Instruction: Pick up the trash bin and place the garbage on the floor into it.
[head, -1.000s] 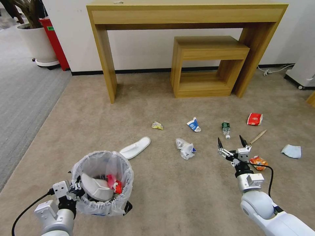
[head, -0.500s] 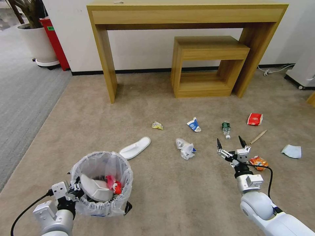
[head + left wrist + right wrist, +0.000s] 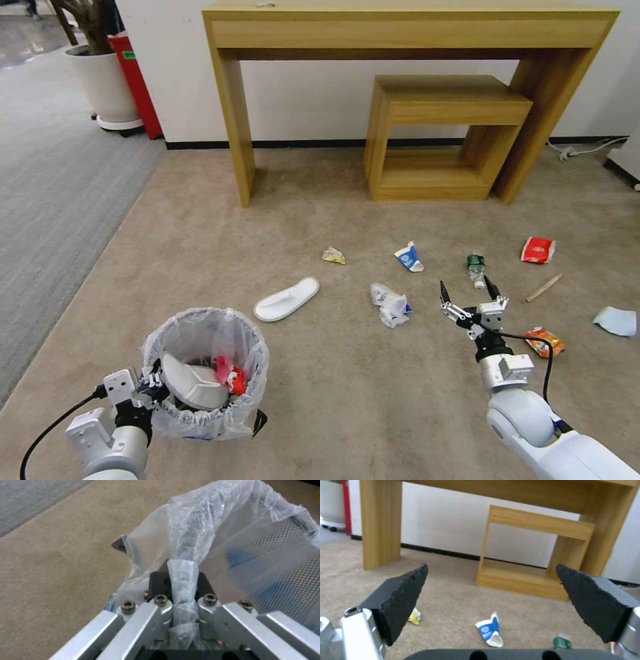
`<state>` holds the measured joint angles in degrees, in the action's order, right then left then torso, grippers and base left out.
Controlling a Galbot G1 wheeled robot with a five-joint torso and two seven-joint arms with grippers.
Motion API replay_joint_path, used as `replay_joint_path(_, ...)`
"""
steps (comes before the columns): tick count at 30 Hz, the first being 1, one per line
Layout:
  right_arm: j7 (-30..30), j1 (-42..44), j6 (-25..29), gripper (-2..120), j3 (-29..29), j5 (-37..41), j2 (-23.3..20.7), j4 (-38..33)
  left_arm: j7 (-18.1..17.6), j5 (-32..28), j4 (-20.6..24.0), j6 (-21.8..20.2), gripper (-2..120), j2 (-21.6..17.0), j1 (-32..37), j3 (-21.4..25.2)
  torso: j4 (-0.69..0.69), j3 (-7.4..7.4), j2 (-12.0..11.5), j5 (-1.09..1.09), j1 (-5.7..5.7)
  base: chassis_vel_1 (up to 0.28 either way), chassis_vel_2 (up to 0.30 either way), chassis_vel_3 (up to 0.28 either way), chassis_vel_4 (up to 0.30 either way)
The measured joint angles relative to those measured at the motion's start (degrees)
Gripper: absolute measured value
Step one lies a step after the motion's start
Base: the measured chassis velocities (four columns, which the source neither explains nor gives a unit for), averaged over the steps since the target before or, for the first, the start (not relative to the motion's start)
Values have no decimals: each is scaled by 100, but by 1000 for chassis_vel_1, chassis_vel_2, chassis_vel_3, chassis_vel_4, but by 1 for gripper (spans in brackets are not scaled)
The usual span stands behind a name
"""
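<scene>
The trash bin (image 3: 205, 400), black with a frilled clear liner, hangs just above the floor (image 3: 347, 400) at front left. My left gripper (image 3: 155, 388) is shut on its rim and liner (image 3: 182, 580). A white slipper (image 3: 190, 385) and a red wrapper (image 3: 231, 377) lie inside. My right gripper (image 3: 470, 291) (image 3: 491, 567) hovers open above the carpet. Garbage is scattered around it: slipper (image 3: 287, 299), crumpled wrapper (image 3: 391, 305), carton (image 3: 409, 257) (image 3: 489, 632), bottle (image 3: 475, 265) (image 3: 562, 642), orange packet (image 3: 545, 341), stick (image 3: 544, 287), mask (image 3: 618, 321), red packet (image 3: 538, 250), yellow scrap (image 3: 334, 255).
A tall wooden console table (image 3: 407, 30) stands against the far wall, with a smaller table (image 3: 447, 107) nested under it. A potted plant (image 3: 103, 83) and a red object (image 3: 140, 83) stand at far left on grey ribbed carpet (image 3: 47, 173). A cable (image 3: 587, 148) runs along the right wall.
The camera has shifted, so the furniture and litter now sit further right in the picture. Both arms hold the same pose, with the bin still gripped and the right gripper still open.
</scene>
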<state>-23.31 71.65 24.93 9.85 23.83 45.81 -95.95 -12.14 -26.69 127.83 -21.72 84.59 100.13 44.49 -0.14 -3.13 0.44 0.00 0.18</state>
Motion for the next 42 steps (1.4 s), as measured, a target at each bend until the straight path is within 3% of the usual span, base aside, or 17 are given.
replay_joint_path(42,116,-34,96,100,45,-181,-49,6,-89,67,-34,124,2,26,-32,53,0,1,0,0,0,1,10,8,3)
